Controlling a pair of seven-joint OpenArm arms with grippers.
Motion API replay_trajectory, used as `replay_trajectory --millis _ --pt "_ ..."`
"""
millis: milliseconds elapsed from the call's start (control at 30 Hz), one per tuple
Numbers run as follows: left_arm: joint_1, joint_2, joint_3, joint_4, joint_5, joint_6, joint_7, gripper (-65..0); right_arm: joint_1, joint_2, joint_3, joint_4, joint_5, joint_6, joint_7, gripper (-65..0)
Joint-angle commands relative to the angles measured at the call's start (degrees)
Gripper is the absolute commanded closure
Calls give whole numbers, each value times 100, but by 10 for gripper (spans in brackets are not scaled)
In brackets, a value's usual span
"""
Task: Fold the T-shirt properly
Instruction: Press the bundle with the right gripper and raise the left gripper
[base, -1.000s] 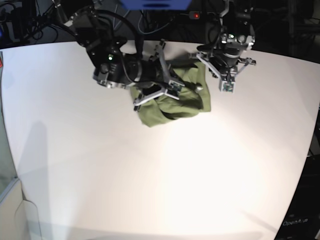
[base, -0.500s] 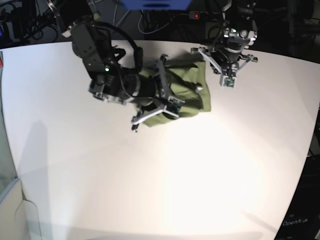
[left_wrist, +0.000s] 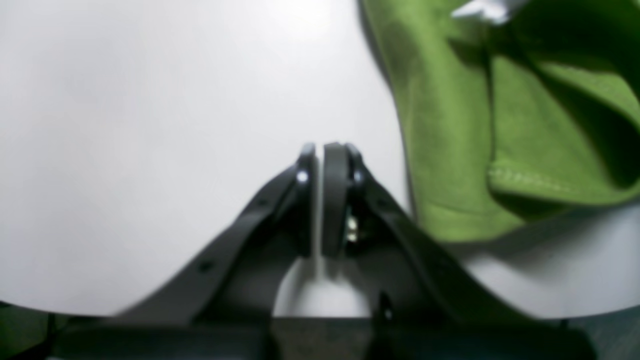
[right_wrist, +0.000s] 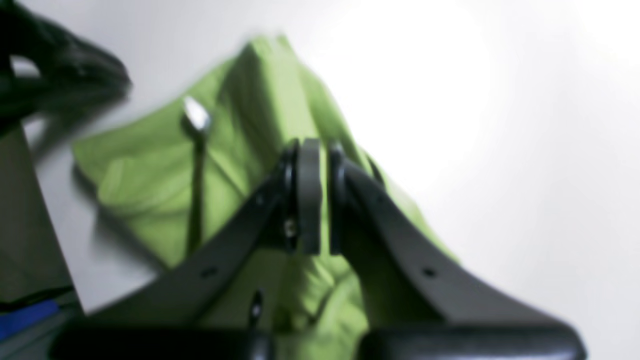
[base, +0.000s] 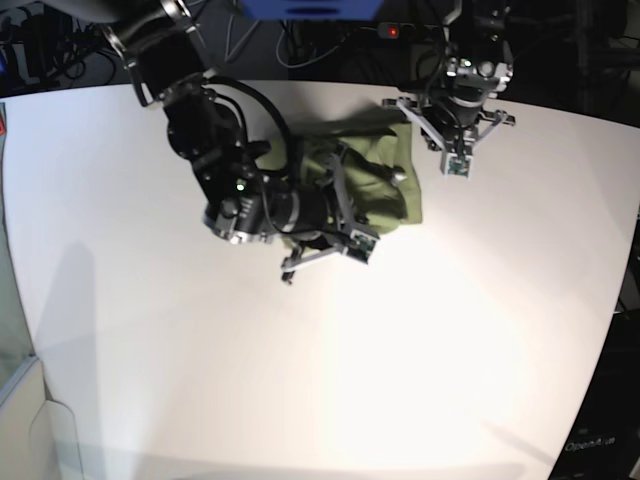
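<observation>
Spreading wide and bare toward the near and side edges, the white table leaves broad open room. The T-shirt lies bunched near the far edge, between the arms. The right gripper hangs over its near hem, jaws pressed together, empty. The left gripper, also pressed together, sits just beside the shirt's edge.

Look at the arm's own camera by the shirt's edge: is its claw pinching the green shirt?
No. The left gripper is shut over bare white table, with the T-shirt lying off to its side.
</observation>
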Motion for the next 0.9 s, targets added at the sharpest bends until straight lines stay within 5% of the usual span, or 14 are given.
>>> replay_trajectory --millis 0,467,867 --pt "82 2 0 -78 12 8 386 -22 104 -59 11 -86 53 38 189 -7" --pt "117 2 0 -87 12 25 395 -22 658 -402 -244 -2627 45 38 1473 -7" --pt "249 160 27 97 12 -1 395 -22 1168 29 -200 -2952 27 38 1455 -7"
